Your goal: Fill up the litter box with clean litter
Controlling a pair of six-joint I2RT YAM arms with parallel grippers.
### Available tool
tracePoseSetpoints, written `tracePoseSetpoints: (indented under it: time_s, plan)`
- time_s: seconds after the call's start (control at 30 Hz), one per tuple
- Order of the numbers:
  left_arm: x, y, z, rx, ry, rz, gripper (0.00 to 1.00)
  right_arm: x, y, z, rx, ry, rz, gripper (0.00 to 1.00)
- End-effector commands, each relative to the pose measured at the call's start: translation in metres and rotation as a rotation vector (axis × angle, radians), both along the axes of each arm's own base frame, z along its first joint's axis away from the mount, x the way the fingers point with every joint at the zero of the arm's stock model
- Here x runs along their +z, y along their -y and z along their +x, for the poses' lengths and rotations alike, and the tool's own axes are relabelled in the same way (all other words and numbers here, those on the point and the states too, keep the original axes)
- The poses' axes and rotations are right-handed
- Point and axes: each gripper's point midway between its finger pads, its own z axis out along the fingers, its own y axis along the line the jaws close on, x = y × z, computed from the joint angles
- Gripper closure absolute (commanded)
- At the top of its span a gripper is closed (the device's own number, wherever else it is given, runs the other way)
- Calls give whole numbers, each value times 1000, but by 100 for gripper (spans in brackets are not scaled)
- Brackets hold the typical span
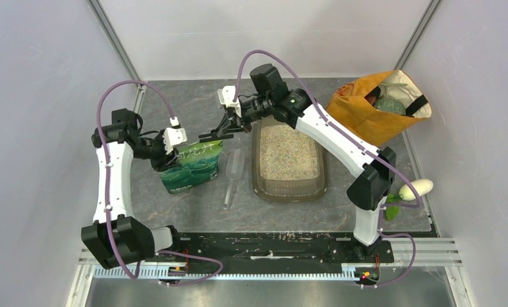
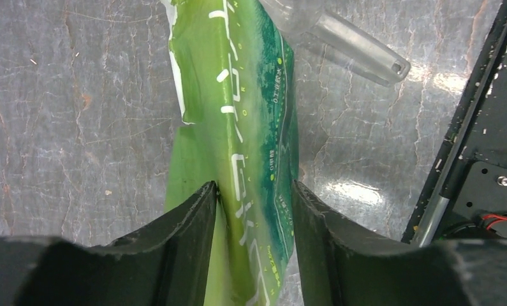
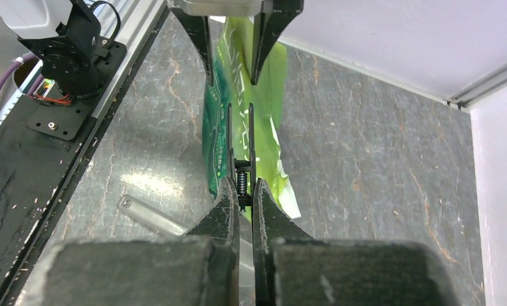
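Observation:
The litter box lies mid-table, holding clean litter in a pale layer. A glossy green pouch stands left of it. My left gripper is closing on the pouch's side; in the left wrist view the pouch sits between the fingers of the left gripper. My right gripper hovers over the pouch's top, shut on a thin black spring clip. In the right wrist view the clip sticks out of the right gripper toward the pouch.
A clear plastic scoop lies between pouch and litter box. An orange cloth bag stands at the back right. A white, green-leafed object lies at the right edge. The black base rail runs along the near edge.

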Motion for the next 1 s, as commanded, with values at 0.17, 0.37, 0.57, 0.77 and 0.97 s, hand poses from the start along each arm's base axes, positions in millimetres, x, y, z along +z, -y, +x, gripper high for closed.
tracePoseSetpoints:
  time_s: [0.17, 0.37, 0.57, 0.77, 0.97]
  plan:
    - [-3, -5, 20, -34, 133, 36, 83, -11, -20, -3, 92, 108, 40, 100]
    - [-4, -4, 21, -40, 151, 33, 98, -35, -26, -5, 110, 173, -9, 100]
    - [-4, -1, 20, -61, 163, 24, 98, -56, -40, 3, 87, 227, -53, 100]
    - [-2, 0, 20, -70, 166, 22, 98, -67, -46, 17, 20, 290, -58, 100]
    - [0, 1, 20, -82, 161, 14, 98, -47, -41, 16, 4, 326, -28, 100]
